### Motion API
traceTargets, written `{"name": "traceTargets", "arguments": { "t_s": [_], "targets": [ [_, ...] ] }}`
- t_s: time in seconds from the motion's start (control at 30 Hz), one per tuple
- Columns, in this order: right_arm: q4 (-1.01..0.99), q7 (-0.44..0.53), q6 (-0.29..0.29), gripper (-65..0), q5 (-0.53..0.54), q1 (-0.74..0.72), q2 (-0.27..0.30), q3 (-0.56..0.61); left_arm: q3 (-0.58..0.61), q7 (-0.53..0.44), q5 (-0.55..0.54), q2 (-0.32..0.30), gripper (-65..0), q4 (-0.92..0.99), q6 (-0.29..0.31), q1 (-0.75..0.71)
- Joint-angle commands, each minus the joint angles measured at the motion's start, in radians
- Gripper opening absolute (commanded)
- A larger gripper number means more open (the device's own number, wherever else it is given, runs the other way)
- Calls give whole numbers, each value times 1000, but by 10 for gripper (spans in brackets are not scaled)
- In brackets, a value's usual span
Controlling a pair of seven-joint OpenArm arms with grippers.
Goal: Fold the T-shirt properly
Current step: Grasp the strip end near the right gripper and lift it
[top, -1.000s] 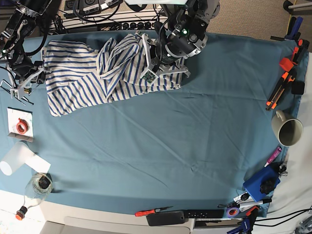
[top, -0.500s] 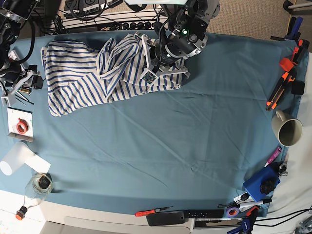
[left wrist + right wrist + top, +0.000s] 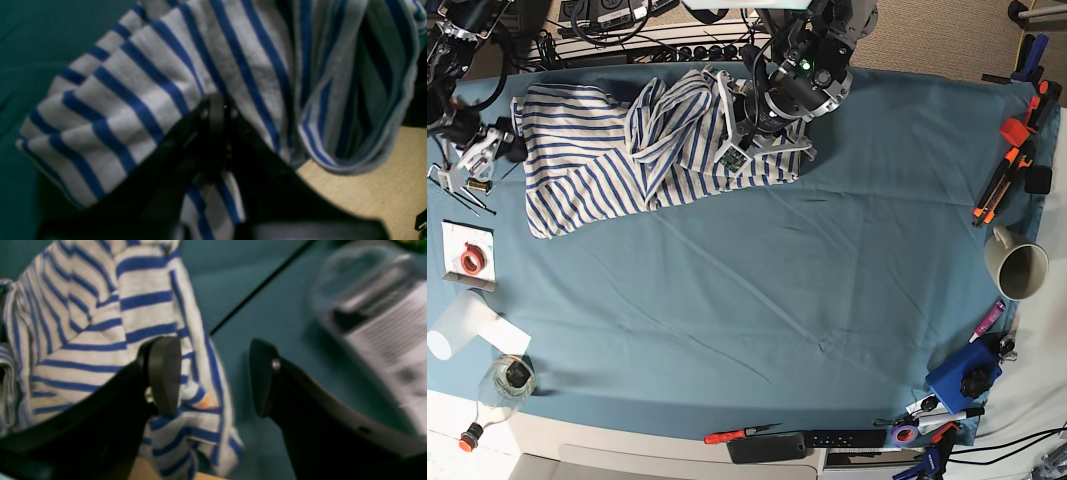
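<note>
The soft cream T-shirt with thin blue stripes point(image 3: 627, 150) lies bunched along the far side of the table point(image 3: 827, 260), on the plain teal tablecloth point(image 3: 757, 300), still more heap than fold. Its near-left corner is spread flat, but the middle is rucked into a tall ridge.

Here's the change: the right gripper point(image 3: 213, 376) has let go! A second ago it sat right at the shirt's outer edge; now, after drawing away, it is back at that edge, and in the right wrist view the two black pads point(image 3: 165, 373) stand wide apart with the striped hem and some bare tablecloth between them, nothing pinched.

The left gripper point(image 3: 218, 133) hasn't budged. It stays over the other end of the shirt, jaws together, and the left wrist view shows striped cloth gathered right at the dark fingertips, so it looks clamped on the fabric there.

So one end is released, the other held. My read: this side's placement isn't finished, and the lumpy middle needs pulling flat before any clean fold can go over it.
</note>
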State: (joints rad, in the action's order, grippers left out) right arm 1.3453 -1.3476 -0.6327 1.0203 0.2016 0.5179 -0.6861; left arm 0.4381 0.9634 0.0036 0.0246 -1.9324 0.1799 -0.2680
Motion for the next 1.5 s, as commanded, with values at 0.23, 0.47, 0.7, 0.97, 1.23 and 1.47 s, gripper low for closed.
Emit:
{"name": "traceTargets", "arguments": {
  "t_s": [0.23, 0.47, 0.7, 0.97, 1.23, 1.47],
  "targets": [
    [-57, -49, -60, -324, 160, -8, 31, -7, 5, -21, -7, 11, -650, -16, 3, 5],
    [-57, -49, -60, -324, 253, -21, 44, -8, 5, -22, -7, 11, -650, -16, 3, 5],
    [-57, -49, -60, -324, 293, -22, 39, -7, 5, -48, -43, 11, -650, -16, 3, 5],
    [-58, -49, -65, -324, 245, -22, -10, -6, 5, -47, -48, 11, -650, -16, 3, 5],
    [-58, -49, -65, -345, 167, -22, -94, -7, 5, -47, -48, 11, -650, -16, 3, 4],
    [-58, -49, -65, -649, 153, -22, -91, -7, 5, -44, -48, 11, -650, -16, 3, 4]
  ]
}}
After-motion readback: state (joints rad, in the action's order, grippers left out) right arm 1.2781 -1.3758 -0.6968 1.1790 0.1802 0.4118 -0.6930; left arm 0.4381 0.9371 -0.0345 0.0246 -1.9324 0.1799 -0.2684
